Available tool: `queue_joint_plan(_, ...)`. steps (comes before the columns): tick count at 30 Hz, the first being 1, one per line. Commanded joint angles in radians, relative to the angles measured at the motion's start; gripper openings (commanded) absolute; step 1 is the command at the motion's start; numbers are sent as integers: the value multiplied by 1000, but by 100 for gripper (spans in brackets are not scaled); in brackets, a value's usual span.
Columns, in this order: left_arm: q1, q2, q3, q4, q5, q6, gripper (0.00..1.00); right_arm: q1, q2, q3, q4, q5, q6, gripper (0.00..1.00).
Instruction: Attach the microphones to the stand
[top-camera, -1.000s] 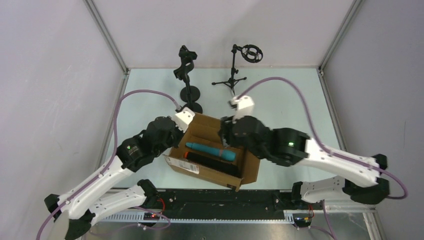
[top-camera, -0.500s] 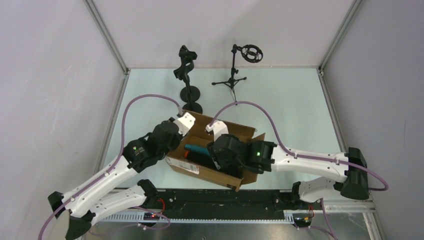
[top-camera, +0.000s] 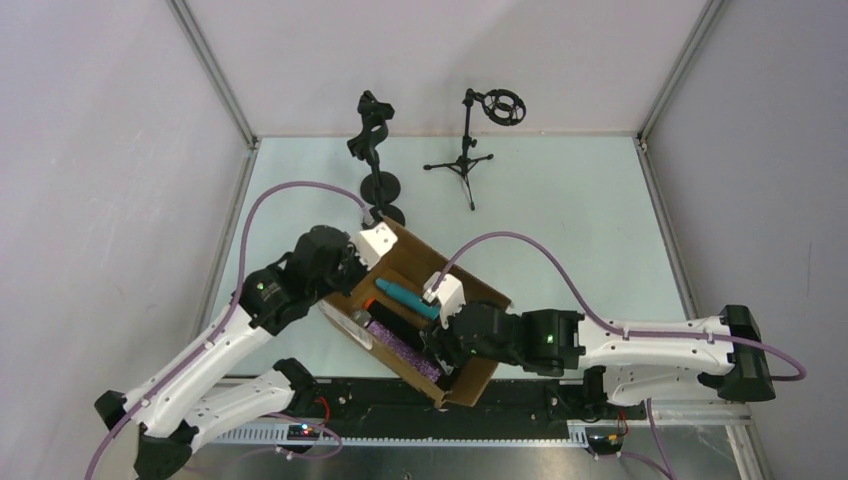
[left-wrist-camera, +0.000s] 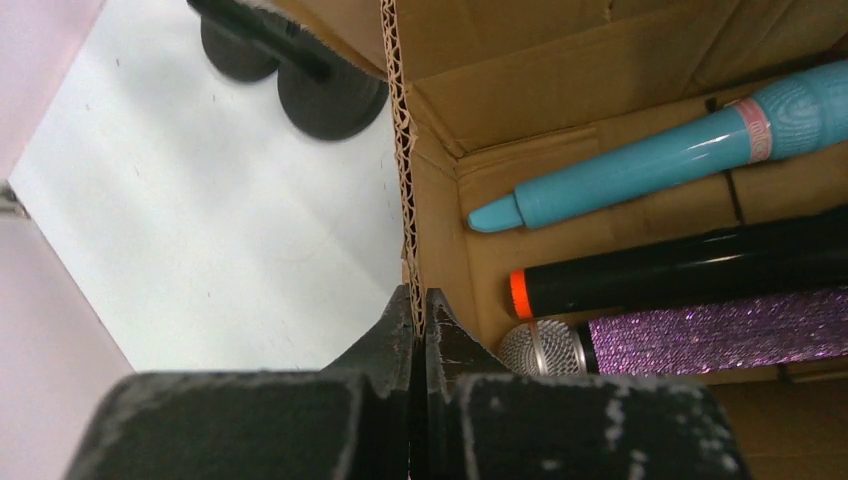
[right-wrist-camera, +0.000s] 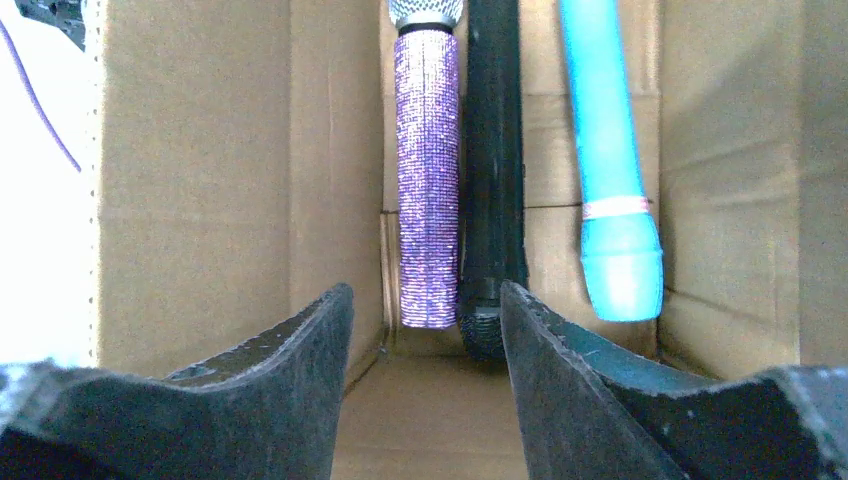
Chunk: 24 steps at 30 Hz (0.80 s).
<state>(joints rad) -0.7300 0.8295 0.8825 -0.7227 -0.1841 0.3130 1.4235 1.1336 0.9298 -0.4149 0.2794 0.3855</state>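
Three microphones lie side by side in an open cardboard box (top-camera: 415, 250): a turquoise one (top-camera: 405, 297), an all-black one with an orange-red end (left-wrist-camera: 680, 272) and a glittery purple one (top-camera: 400, 345) with a silver mesh head. My left gripper (top-camera: 360, 270) is shut on the box's far-left wall (left-wrist-camera: 405, 180), as the left wrist view (left-wrist-camera: 419, 310) shows. My right gripper (top-camera: 440, 345) is open and empty inside the box's near end. In the right wrist view (right-wrist-camera: 425, 292) it faces the butt end of the purple microphone (right-wrist-camera: 427, 170) and the mesh head of the black one (right-wrist-camera: 493, 170). The turquoise microphone (right-wrist-camera: 610, 180) lies to their right.
A black clamp stand with round bases (top-camera: 372, 130) stands at the back, just beyond the box's far corner. A tripod stand with a ring shock mount (top-camera: 470, 150) stands to its right. Grey walls close in the table on three sides.
The box has turned so its long side runs toward the near edge. My right gripper moved down toward the near end of the box. The purple microphone now shows from above.
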Motion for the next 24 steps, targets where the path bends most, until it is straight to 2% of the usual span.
queue_joint_plan(1,10,20,175,0,106,85,0,30,11,-6,52,62,-45,61)
queue_joint_plan(6,12,8,292,0,205,89,0,27,45,-9,72,154,-55,65)
queue_joint_plan(12,12,-10,281,0,278,63,0,-22,134,2,130,170,-56,67)
queue_joint_plan(16,11,-18,265,0,289,48,0,-45,218,30,170,138,-73,66)
queue_joint_plan(20,11,-16,273,0,305,53,0,-76,345,99,132,119,-44,61)
queue_joint_plan(24,11,-24,274,0,332,59,0,-90,419,147,89,176,-7,59)
